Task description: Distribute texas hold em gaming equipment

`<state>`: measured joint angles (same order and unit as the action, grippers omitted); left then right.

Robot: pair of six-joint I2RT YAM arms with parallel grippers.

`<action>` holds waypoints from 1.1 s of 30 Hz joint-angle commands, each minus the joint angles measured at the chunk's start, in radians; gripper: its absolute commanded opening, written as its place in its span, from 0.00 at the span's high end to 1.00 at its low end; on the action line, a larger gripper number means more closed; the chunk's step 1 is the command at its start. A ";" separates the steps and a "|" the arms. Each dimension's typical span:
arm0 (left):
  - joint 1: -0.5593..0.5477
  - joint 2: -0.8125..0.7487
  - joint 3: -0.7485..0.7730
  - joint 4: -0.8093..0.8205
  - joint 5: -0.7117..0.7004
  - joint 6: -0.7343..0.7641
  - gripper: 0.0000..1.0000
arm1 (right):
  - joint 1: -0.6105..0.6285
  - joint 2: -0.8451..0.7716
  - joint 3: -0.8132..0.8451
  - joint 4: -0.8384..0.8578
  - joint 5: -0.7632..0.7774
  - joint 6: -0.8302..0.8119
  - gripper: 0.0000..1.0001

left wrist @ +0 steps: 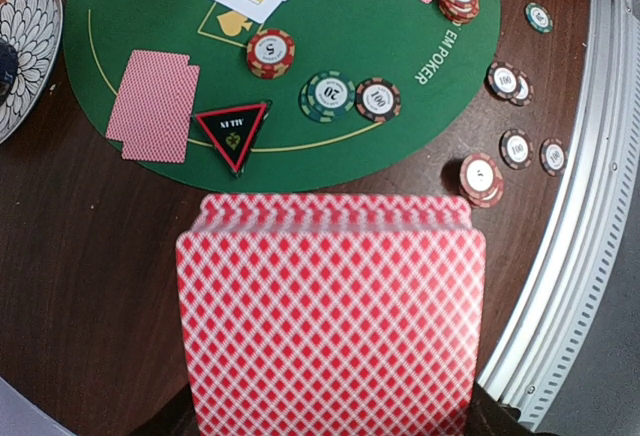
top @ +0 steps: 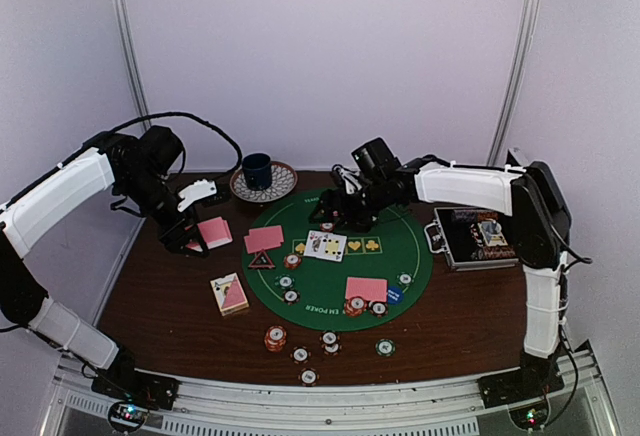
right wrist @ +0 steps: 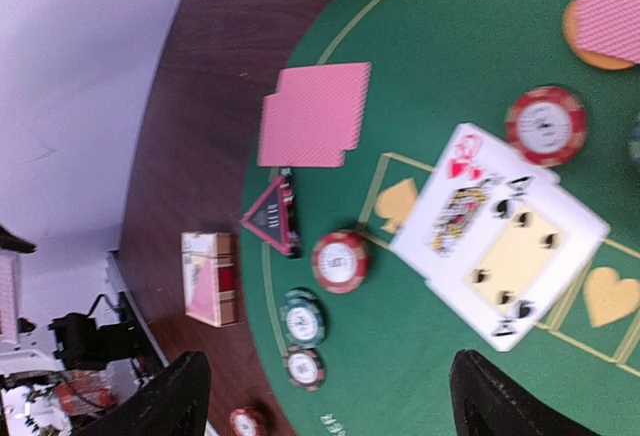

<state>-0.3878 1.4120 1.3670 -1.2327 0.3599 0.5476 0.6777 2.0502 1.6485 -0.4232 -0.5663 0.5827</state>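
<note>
My left gripper [top: 196,236] hangs over the brown table left of the green mat [top: 405,246], shut on a stack of pink-backed cards [left wrist: 330,316] that hides its fingers. My right gripper [right wrist: 330,406] hovers open above the mat's far side, nothing between its fingers. Below it lie face-up cards [right wrist: 500,231], a red chip [right wrist: 340,261], green chips [right wrist: 303,321] and the red-rimmed triangle [right wrist: 272,218]. Pink-backed pairs lie at the mat's left [top: 264,239] and near side [top: 366,288]. Several chips [top: 300,354] sit on the wood in front.
A card box [top: 230,294] lies left of the mat. A dark blue mug [top: 257,170] stands on a patterned plate [top: 284,185] at the back. An open chip case [top: 470,238] sits at the right. The metal rail [top: 320,396] runs along the near edge.
</note>
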 commanded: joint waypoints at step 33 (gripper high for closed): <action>-0.023 0.005 -0.003 0.058 0.060 0.009 1.00 | 0.288 0.250 0.277 0.576 -0.308 0.673 0.09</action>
<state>-0.4011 1.4143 1.3647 -1.2201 0.3969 0.5480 0.9482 2.2593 1.8587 0.1055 -0.8608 1.2144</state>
